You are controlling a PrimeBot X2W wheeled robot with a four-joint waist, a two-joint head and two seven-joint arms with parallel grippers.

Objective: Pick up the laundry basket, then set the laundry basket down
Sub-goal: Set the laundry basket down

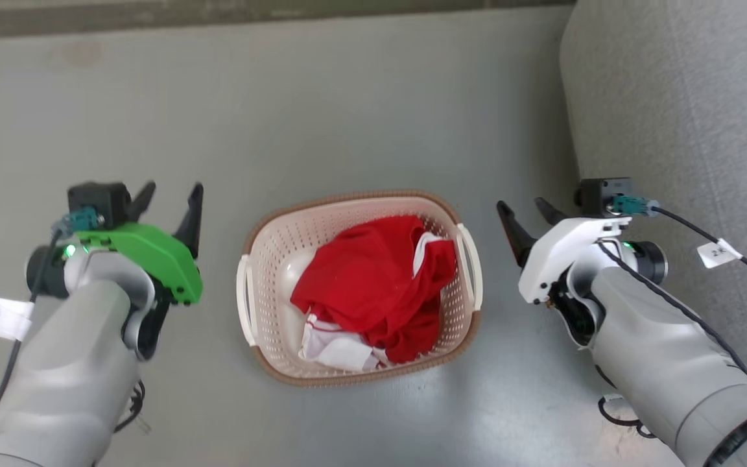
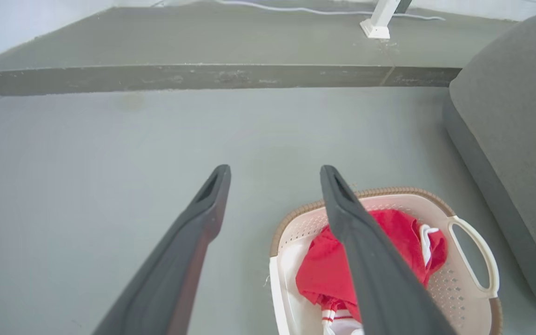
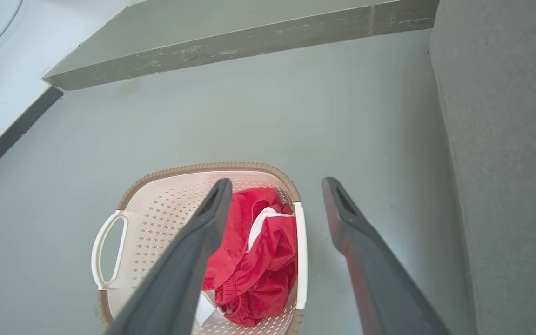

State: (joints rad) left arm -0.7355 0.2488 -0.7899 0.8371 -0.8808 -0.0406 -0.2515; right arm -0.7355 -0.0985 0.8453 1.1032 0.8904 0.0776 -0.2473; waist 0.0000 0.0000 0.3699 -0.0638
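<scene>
Laundry basket (image 1: 276,259) on grey floor (image 1: 347,97), red garment (image 1: 373,285) inside. Left gripper (image 1: 174,191), right gripper (image 1: 519,206) flanking it, untouching, both spread wide, empty.

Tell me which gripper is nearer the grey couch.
Right. The right gripper hovers beside the edge of the grey couch; the left gripper is on the far side of the laundry basket from it.

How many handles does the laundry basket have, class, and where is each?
2. One handle is on the side of the laundry basket facing the left gripper; the other handle faces the right gripper.
</scene>
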